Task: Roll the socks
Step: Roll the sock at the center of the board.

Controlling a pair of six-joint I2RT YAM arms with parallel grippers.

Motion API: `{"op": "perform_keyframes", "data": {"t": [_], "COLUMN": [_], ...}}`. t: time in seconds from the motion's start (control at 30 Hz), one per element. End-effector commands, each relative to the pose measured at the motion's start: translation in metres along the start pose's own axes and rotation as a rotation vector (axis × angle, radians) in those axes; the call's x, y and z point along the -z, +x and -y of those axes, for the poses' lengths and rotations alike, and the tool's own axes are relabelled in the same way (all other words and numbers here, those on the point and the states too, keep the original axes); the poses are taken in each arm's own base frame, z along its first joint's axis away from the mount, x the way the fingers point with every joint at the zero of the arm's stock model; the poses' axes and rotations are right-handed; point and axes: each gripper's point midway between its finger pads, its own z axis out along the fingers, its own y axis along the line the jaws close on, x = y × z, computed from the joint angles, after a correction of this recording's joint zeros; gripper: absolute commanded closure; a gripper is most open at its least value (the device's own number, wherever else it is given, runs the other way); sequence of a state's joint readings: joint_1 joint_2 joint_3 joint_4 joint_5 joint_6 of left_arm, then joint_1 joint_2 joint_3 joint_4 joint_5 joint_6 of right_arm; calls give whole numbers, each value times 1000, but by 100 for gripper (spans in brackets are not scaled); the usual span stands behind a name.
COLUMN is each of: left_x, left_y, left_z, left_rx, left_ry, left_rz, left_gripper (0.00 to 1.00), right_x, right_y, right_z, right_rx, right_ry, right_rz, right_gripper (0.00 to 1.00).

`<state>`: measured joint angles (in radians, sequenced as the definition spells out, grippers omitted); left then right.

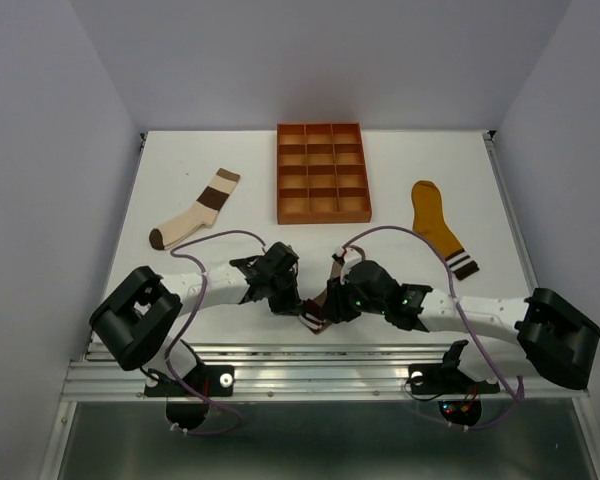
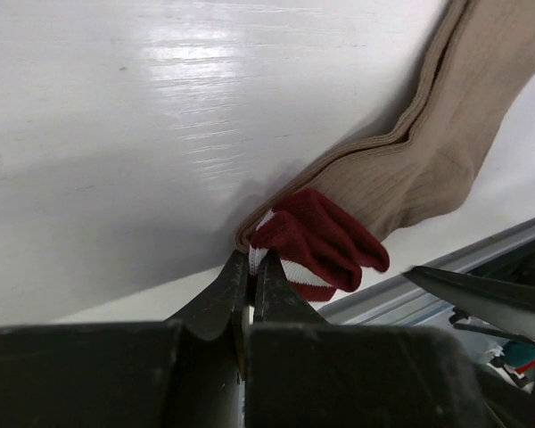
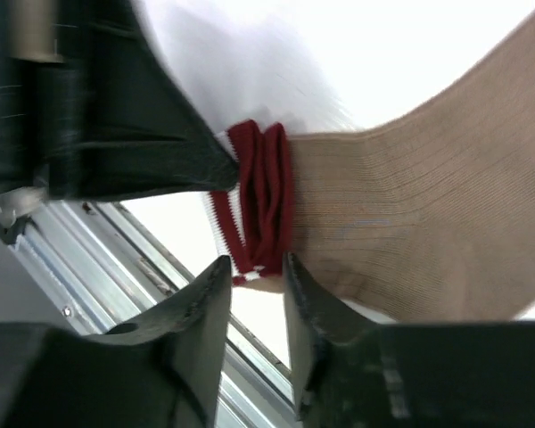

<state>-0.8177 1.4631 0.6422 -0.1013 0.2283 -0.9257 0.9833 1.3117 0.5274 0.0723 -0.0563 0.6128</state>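
Note:
A taupe sock (image 2: 446, 152) (image 3: 428, 223) with a folded maroon-and-white striped cuff (image 2: 316, 241) (image 3: 263, 192) lies at the table's front edge, mostly hidden under both wrists in the top view (image 1: 315, 318). My left gripper (image 2: 252, 259) (image 1: 283, 298) is shut on the cuff's white-striped edge. On the cuff's other side my right gripper (image 3: 256, 263) (image 1: 337, 300) stands open, the cuff's corner just past its fingertips and not pinched. A brown-cream-white sock (image 1: 195, 212) lies flat at the left. A mustard sock (image 1: 438, 225) lies flat at the right.
An orange tray (image 1: 321, 172) with square compartments stands at the back centre. The metal rail (image 2: 446, 259) (image 3: 160, 259) of the table's front edge runs right beside the cuff. Purple cables (image 1: 410, 235) loop over both arms.

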Motion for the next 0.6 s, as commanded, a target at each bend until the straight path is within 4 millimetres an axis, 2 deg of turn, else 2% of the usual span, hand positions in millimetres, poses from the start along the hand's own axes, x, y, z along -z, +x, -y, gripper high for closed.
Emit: {"op": "perform_keyframes", "data": {"t": [0.0,0.1,0.23,0.33,0.4,0.57], "left_x": [12,16,21,24,28,36], "left_y": [10,15,22,28,30,30], "left_z": [-35,-37,-35,-29,-25,-30], "left_rx": [-18,-27,-27,-20,-20,-9], "left_ry": [-214,-254,-270,-265,-260,-333], "left_rz": [-58,-106,-168,-220,-242,-269], "left_gripper": [100,100,100,100,100,100], "right_x": [18,27,30,30,28,19], "right_y": [-24,-30,-24,-11,-9,-4], "right_z": [-27,-38,-54,-73,-75,-83], "right_rx": [189,290,436,533,575,650], "right_ry": [-92,-118,-126,-170,-160,-132], "right_rz": [95,134,156,157,164,175], "right_gripper": [59,52,50,50,50,50]}}
